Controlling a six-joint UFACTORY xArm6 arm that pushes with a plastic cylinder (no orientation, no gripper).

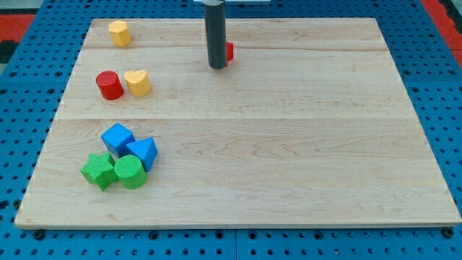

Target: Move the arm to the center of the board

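- Our rod (215,32) comes down from the view's top edge, a straight dark cylinder, and our tip (217,67) rests on the wooden board (289,144) in its upper part, slightly to the view's left of the middle line.
- We carry no grasping tool at all, only this rod, so there is nothing released, clenched or grasping to report.
- Just behind the tip, on its right in the view, a red block (229,51) peeks out; most of it is hidden by the rod, so we cannot tell its shape or whether the tip touches it.
- The centre of the board lies below the tip in the view, bare wood, well apart from every block.
- Near the top left corner stands a yellow block (120,33), on its own.
- Lower down on the left, a red cylinder (110,85) and a yellow heart-shaped block (137,82) sit side by side, touching or very nearly so.
- In the lower left, four blocks cluster together: a blue cube (117,138), a blue triangular block (144,152), a green star-shaped block (99,170) and a green cylinder (130,172).
- The board lies on a blue counter (447,94) dotted with holes.
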